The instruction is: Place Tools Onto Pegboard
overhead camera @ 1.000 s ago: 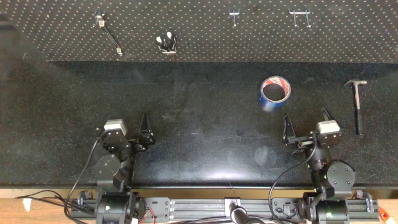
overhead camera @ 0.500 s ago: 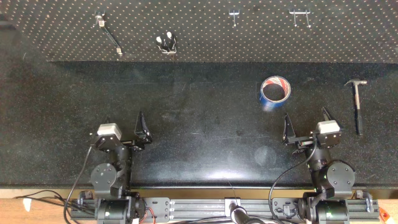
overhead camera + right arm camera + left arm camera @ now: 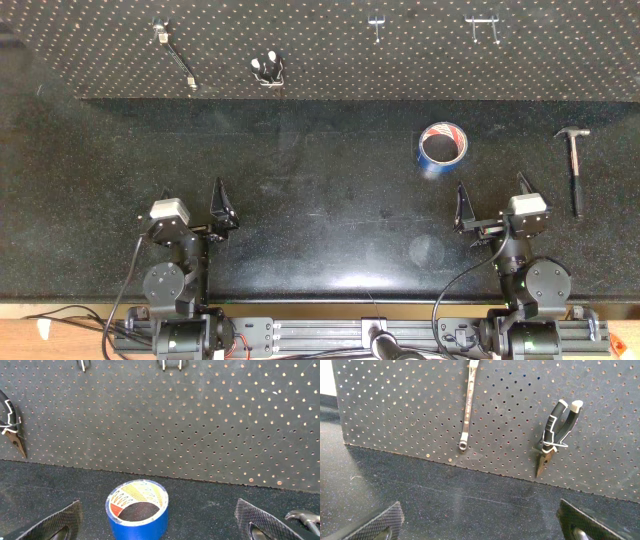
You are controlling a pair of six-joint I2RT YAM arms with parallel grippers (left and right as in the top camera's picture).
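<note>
Left tool (image 3: 190, 203): fingers were spread wide and held nothing; it sat low over the worktop (image 3: 320, 230), toward the left front.
Right tool (image 3: 492, 200): also spread wide and empty; it sat just in front of the tape roll (image 3: 441, 148).
Top view: gave the hammer (image 3: 574, 170) whole, flat on the worktop, right of the tape and apart from it; metal hooks (image 3: 376, 22) on the pegboard (image 3: 320, 50).
Left wrist view: gave the wrench (image 3: 468, 405) hanging straight down; the pliers (image 3: 555, 435) hung nose-down in a wire clip; both were on the pegboard.
Right wrist view: the tape sat hole upward, short of the pegboard.
Change: the left arm had shifted leftward since a second ago; the right arm, tape and hammer had kept their places.
</note>
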